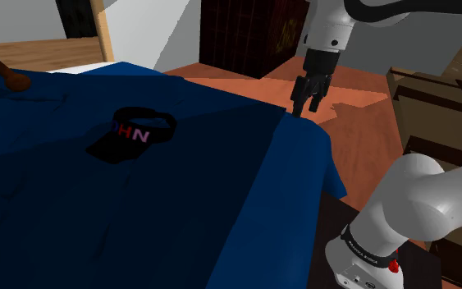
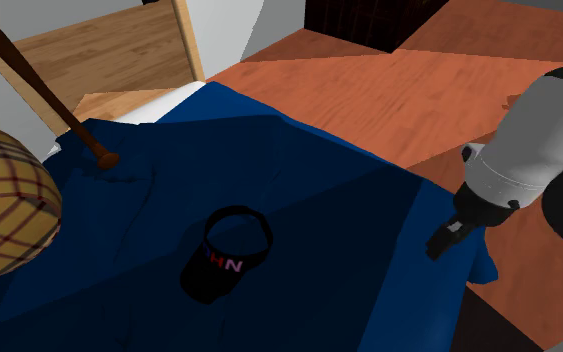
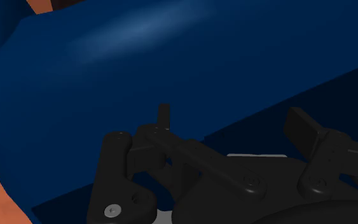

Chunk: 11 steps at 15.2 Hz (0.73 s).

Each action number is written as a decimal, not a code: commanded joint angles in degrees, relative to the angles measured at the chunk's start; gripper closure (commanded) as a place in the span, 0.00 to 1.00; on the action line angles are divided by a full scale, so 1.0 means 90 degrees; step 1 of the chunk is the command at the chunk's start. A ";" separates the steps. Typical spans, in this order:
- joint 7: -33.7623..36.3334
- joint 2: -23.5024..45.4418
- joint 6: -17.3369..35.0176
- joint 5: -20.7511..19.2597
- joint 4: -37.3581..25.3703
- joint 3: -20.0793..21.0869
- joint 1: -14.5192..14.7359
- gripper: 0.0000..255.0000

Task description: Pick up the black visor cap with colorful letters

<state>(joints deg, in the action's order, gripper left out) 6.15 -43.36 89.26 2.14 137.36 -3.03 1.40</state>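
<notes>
Black visor cap (image 1: 134, 131) sits on the blue cloth (image 1: 221, 205), well apart from the gripper (image 1: 304, 107), toward the shoulder view's left. Gripper hangs over the cloth's corner, fingers spread, empty. Brim points away from it.

Exterior views high, share blue cover (image 1: 180, 213); wrist close.
</notes>
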 commanded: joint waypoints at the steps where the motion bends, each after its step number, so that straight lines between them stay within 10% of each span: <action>1: 0.0000 0.0000 0.0000 0.0000 0.0000 0.0000 0.0000 0.00; 11: 0.0475 0.1714 0.1174 0.1021 -0.0800 0.0493 0.0542 0.00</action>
<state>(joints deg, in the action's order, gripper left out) 10.02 -29.83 99.13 10.45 131.71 1.01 5.81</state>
